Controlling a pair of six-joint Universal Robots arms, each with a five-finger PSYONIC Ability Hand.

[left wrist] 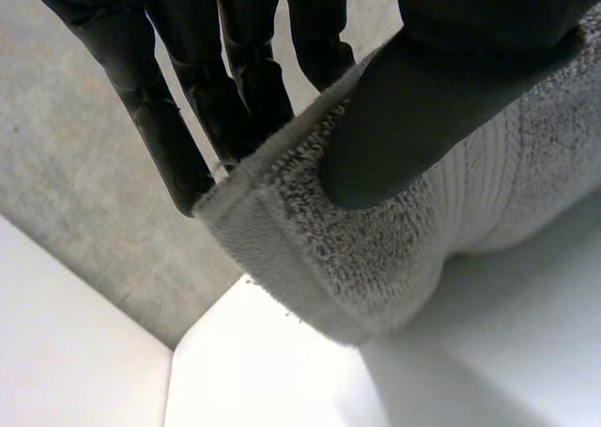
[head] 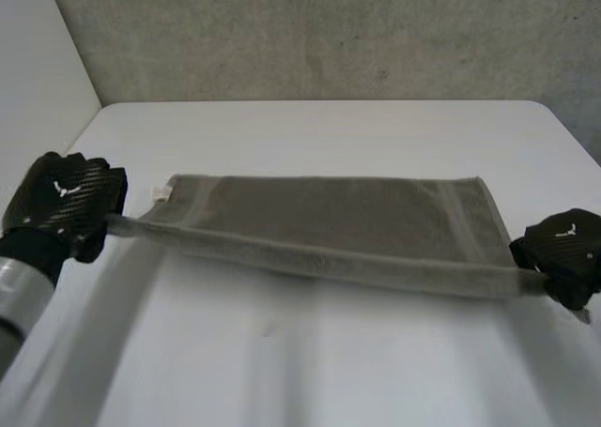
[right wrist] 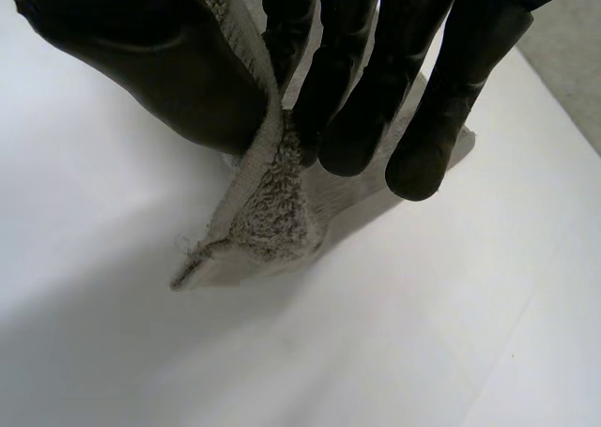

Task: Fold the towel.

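Observation:
A grey towel [head: 329,216] lies across the middle of the white table [head: 319,131], its near long edge lifted and stretched between both hands. My left hand [head: 70,202] pinches the near left corner: in the left wrist view the thumb [left wrist: 413,117] presses the towel [left wrist: 376,249] against the fingers [left wrist: 178,127]. My right hand [head: 563,253] pinches the near right corner; the right wrist view has the towel [right wrist: 272,211] clamped between thumb [right wrist: 160,61] and fingers [right wrist: 366,99]. The far edge rests flat on the table.
A small white label [head: 160,193] sticks out at the towel's far left corner. A concrete wall [head: 329,33] stands behind the table's far edge. Bare tabletop [head: 310,361] spreads in front of the towel.

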